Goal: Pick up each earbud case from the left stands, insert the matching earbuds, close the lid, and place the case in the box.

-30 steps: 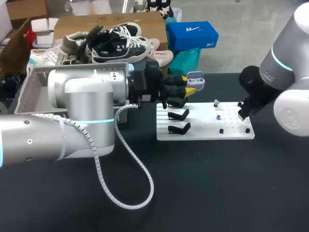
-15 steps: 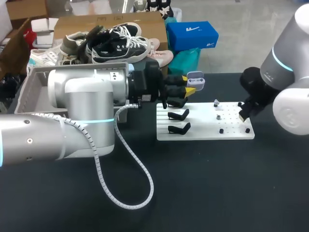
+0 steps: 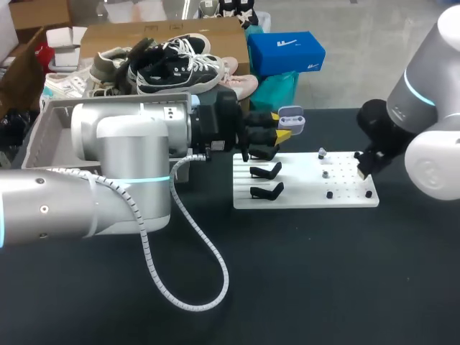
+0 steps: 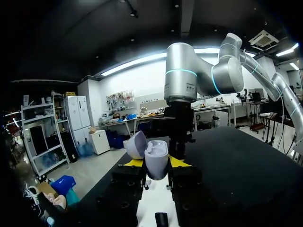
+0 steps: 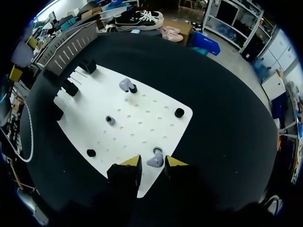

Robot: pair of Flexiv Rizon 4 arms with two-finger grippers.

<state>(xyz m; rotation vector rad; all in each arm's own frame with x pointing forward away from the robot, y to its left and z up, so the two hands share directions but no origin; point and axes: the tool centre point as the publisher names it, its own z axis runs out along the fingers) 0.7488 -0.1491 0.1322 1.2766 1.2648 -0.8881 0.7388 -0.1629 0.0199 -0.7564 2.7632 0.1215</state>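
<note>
Little has moved: the right gripper [image 3: 365,164] has come down slightly and partly closed at the far right corner of the board [image 3: 302,195]. The left arm, case and board sit as before.

Case [image 3: 290,119]: held off the table, near the middle of the board's far edge, lid open. In the left wrist view the case [image 4: 156,161] stands upright with its lid tipped to one side. The left gripper [image 4: 156,164] is clamped on the lower body, a yellow tip against each side.

Earbuds: one earbud [image 5: 155,159] sits on the board near its edge, between the right gripper's [image 5: 152,163] fingers. A sliver of white board shows beside it on one side, so the fingers are spread and only straddle it, no grasp. The other earbud [image 5: 125,84] sits on a peg further along the board [image 5: 142,120], well apart from the first.

Three black stands [image 3: 267,171] on the board's left side are empty. A few black pegs [image 5: 179,112] dot the rest of the board.

Box [image 3: 44,126]: grey, far left of the table [image 3: 323,280], partly hidden by the left arm.
</note>
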